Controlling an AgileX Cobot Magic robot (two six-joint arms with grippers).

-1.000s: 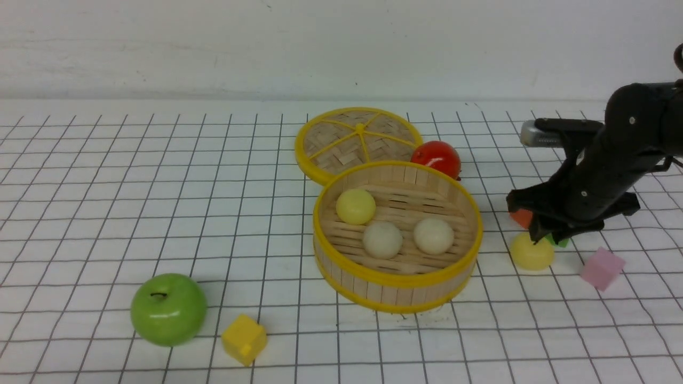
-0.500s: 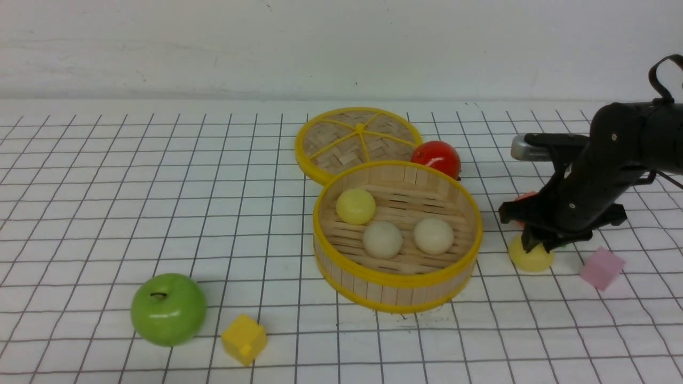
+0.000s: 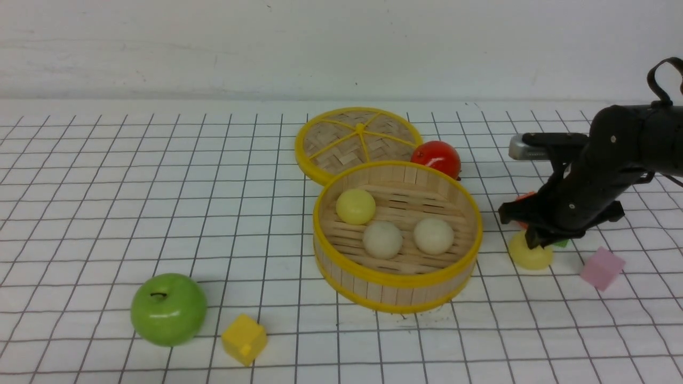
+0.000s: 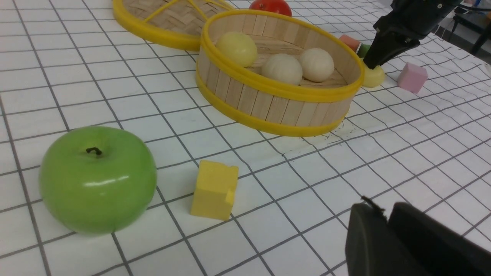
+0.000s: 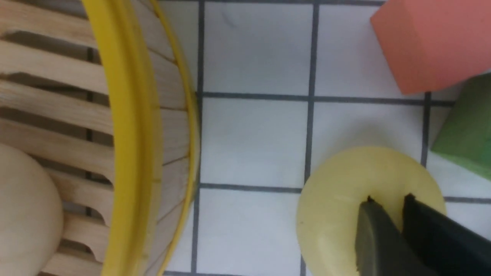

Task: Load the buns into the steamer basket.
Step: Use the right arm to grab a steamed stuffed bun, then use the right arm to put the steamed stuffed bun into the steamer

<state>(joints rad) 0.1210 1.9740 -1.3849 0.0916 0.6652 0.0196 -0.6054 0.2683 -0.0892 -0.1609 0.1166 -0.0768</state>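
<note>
The steamer basket (image 3: 397, 278) stands mid-table. It holds a pale yellow bun (image 3: 356, 206) and two off-white buns (image 3: 382, 239) (image 3: 433, 235). A second pale yellow bun (image 3: 528, 257) lies on the table just right of the basket. My right gripper (image 3: 533, 243) points down at it. In the right wrist view the gripper (image 5: 388, 200) has its fingertips close together over the top of that bun (image 5: 333, 207), not around it. My left gripper (image 4: 383, 211) is shut and empty, well above the near table, right of the yellow cube (image 4: 214, 189).
The flat woven lid (image 3: 358, 140) and a red ball (image 3: 436, 157) lie behind the basket. A green apple (image 3: 168, 308) and the yellow cube (image 3: 244, 338) are at the front left. A pink cube (image 3: 602, 268), an orange block (image 5: 425, 42) and a green block (image 5: 466, 134) lie near the right gripper.
My right arm has moved left and down, bringing its fingertips onto the top of the yellow bun on the table. Nothing else has moved.
</note>
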